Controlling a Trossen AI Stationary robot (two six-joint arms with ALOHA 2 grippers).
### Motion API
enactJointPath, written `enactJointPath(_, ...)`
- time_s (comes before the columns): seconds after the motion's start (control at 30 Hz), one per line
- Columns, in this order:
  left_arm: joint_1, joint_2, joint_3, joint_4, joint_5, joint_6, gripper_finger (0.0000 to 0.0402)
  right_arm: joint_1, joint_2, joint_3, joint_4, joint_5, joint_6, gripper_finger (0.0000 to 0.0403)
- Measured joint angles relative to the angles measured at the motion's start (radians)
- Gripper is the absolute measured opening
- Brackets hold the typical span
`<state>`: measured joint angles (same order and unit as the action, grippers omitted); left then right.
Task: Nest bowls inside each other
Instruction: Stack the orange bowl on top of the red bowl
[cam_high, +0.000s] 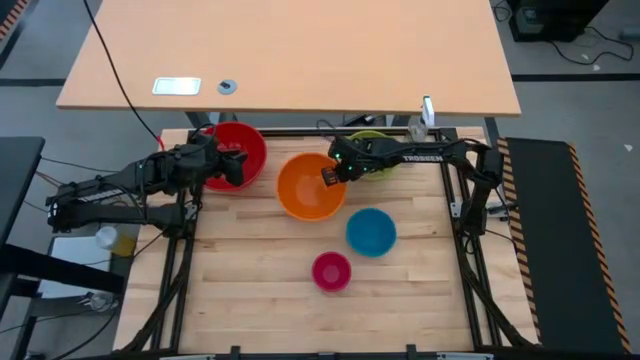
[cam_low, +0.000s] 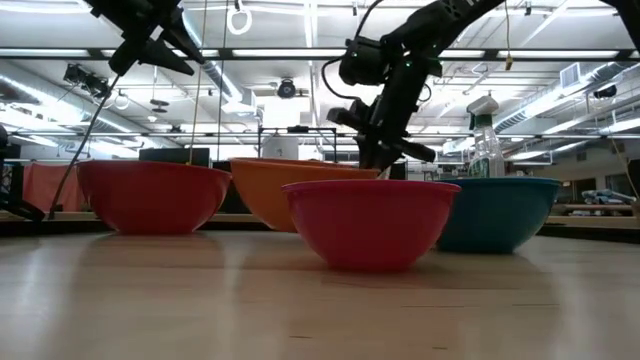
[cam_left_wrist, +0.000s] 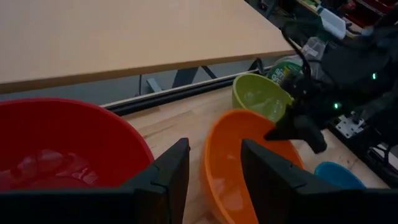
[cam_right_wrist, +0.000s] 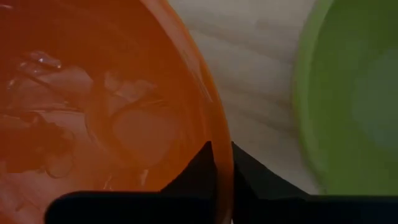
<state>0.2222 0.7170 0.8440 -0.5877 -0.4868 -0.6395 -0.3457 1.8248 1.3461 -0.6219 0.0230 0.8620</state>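
Rim of the orange bowl (cam_right_wrist: 93, 118) sits right between the right gripper (cam_right_wrist: 222, 163) fingers, which look pinched shut on that edge, with the bowl mid-table between the red bowl (cam_high: 235, 152) and the green bowl (cam_high: 372, 150). Green one's mostly hidden under the right arm from above. Left gripper (cam_left_wrist: 214, 171) hangs partly open over the red bowl's rim holding nothing, while the blue bowl (cam_high: 371, 231) and pink bowl (cam_high: 331, 271) sit nearer the front.

Red bowl (cam_left_wrist: 56, 155) beside orange bowl (cam_left_wrist: 242, 162)
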Motion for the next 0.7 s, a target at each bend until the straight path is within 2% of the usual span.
enactJointPath(0.13, 0.001, -0.005, 0.013, -0.007, -0.001, 0.0, 0.0148, -0.02, -0.041, -0.002, 0.077, -0.117, -0.048, 0.0027)
enactJointPath(0.27, 0.003, -0.007, 0.074, -0.018, -0.019, 0.009, 0.0148, -0.025, -0.104, 0.001, 0.288, -0.202, -0.027, 0.0021)
enactJointPath(0.4, 0.024, -0.017, 0.133, -0.034, -0.03, 0.063, 0.0148, -0.048, -0.108, 0.024, 0.419, -0.219, 0.003, 0.0025)
enactJointPath(0.53, 0.053, -0.058, 0.151, -0.045, -0.056, 0.118, 0.0148, -0.06, -0.021, 0.15, 0.365, -0.198, -0.039, 0.0029)
enactJointPath(0.7, 0.057, -0.122, 0.15, -0.051, -0.069, 0.137, 0.0148, -0.064, 0.141, 0.404, 0.298, -0.164, -0.119, 0.0027)
